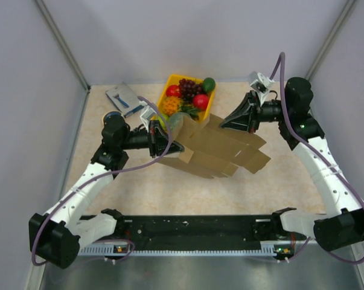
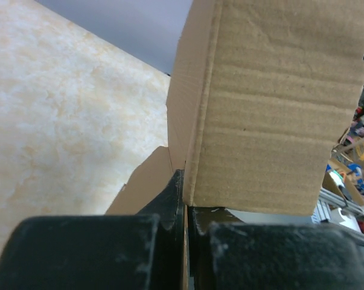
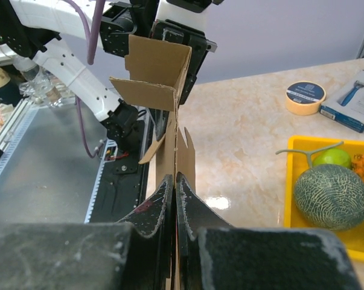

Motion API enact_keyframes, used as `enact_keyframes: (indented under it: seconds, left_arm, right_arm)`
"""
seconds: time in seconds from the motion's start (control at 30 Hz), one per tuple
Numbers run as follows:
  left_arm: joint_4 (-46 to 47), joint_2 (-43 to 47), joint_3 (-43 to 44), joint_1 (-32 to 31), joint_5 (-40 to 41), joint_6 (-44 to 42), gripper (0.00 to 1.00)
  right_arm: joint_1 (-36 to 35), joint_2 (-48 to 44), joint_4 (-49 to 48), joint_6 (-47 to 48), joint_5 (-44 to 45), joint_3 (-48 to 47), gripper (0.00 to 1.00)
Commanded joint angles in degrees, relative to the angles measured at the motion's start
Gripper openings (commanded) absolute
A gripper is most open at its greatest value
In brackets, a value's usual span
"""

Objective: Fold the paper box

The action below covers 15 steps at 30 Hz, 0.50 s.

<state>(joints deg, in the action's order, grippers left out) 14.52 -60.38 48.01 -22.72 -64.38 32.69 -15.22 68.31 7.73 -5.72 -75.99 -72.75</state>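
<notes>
Brown paper box [image 1: 218,150], yellow tray [image 1: 165,94] just behind (fruit-filled)

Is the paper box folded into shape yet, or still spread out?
Partly folded: the paper box, held between the left pincer and right pincer, has one end panel bent up; the remaining flaps are spread.

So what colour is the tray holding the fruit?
The tray is yellow, best seen in the top external view.

Beige marbled counter [image 1: 139,193], yellow plastic fruit tray [image 1: 168,90] at far edge, flat blue-grey box with white label [image 1: 124,98] toward far-left corner, cream tape roll [image 3: 306,96] just beside it.
</notes>
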Motion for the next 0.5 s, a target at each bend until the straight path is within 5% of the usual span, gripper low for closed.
enact_keyframes:
  seconds: [0.0,0.1,0.17,0.27,0.3,0.33,0.4,0.47]
  left_arm:
    - [-6.16,2.10,2.53,-0.66,4.08,-7.37,0.00]
    - [-10.64,3.25,3.05,-0.57,6.27,-9.39,0.03]
    - [-12.67,3.69,3.41,-0.31,7.60,-9.40,0.26]
    - [-14.26,6.05,3.14,1.01,9.44,-7.82,0.46]
    - [-16.35,8.41,2.80,1.97,10.32,-7.29,0.68]
    - [-16.89,9.74,2.62,2.41,10.85,-6.94,0.76]
    - [-18.73,14.21,3.05,3.20,13.13,-7.02,0.92]
    - [-23.91,16.69,4.63,3.38,17.17,-8.68,0.95]
  right_arm:
    - [0.10,-1.25,-4.12,-1.49,-0.92,0.07,0.00]
    - [0.11,-1.52,-3.86,-3.86,2.14,0.77,0.00]
    - [0.02,-2.74,-3.68,-7.70,5.13,1.73,0.00]
    - [0.11,-3.89,-0.36,-14.03,11.63,1.39,0.00]
    - [0.02,-3.98,1.66,-14.41,12.95,0.08,0.00]
    - [0.11,-4.06,3.42,-15.02,12.71,-0.46,0.00]
    - [0.11,-5.38,8.43,-16.25,15.84,-1.51,0.00]
    - [0.02,-6.17,10.81,-20.27,17.01,-2.22,0.00]
